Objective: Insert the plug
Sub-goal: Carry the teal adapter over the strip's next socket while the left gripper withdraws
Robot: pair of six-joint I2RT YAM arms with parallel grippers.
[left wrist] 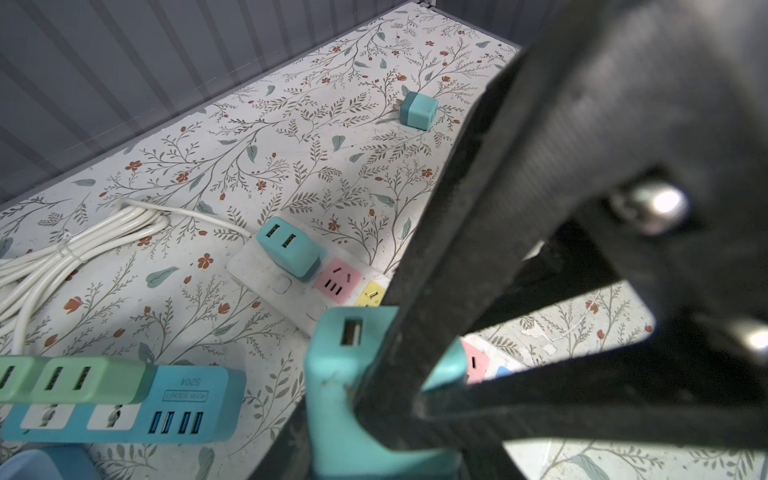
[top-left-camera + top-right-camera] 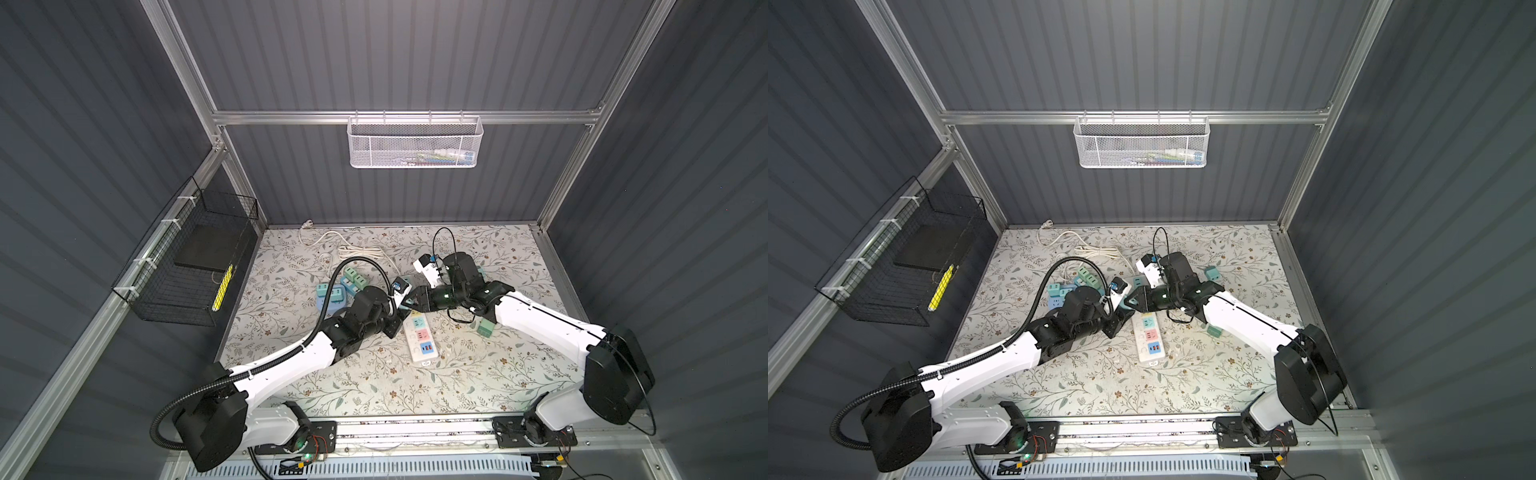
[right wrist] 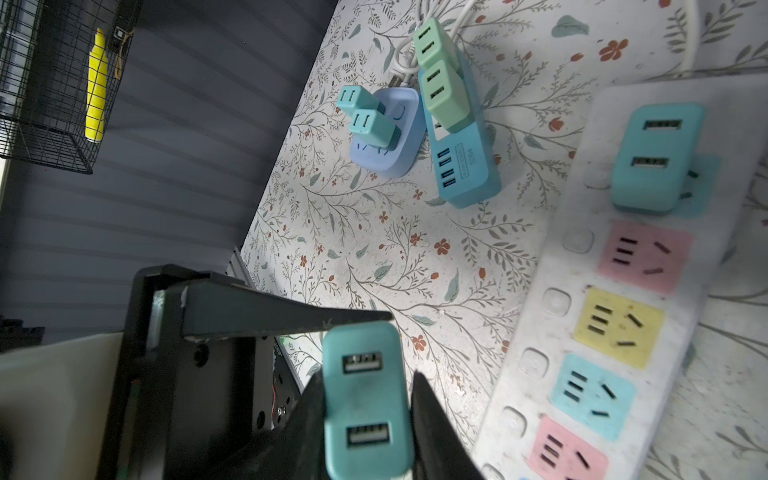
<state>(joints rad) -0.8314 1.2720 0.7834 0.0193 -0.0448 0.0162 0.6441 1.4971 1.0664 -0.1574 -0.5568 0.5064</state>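
The floral surface (image 2: 374, 386) carries everything. The left arm (image 2: 291, 361) and the right arm (image 2: 548, 324) stretch from its near edge to meet over its middle. The longest thing on it is a white power strip (image 2: 422, 338) with coloured sockets, its far part hidden under the grippers in both top views. A coil of white cable (image 2: 359, 250) lies toward the back wall. Left of the white strip in both top views sits a blue power strip (image 3: 461, 166) with two green chargers (image 3: 440, 83) plugged in. Just beside it is a rounded pale-blue adapter (image 3: 390, 145) carrying two small teal chargers (image 3: 365, 112). The right gripper (image 3: 368, 386) has its jaws pinching the plug (image 3: 365, 415), a teal block with two USB ports, by its broad sides. The left gripper (image 2: 402, 309) meets it there: one of its fingers (image 3: 291, 316) lies along the plug's narrow end, and its jaws are pressed onto the same plug. The plug is held up off the surface beside the white strip, not yet in a socket. A seated charger (image 3: 652, 158) of the same teal already fills the strip's end socket. A loose charger (image 1: 417, 110) lies on its side, well apart.
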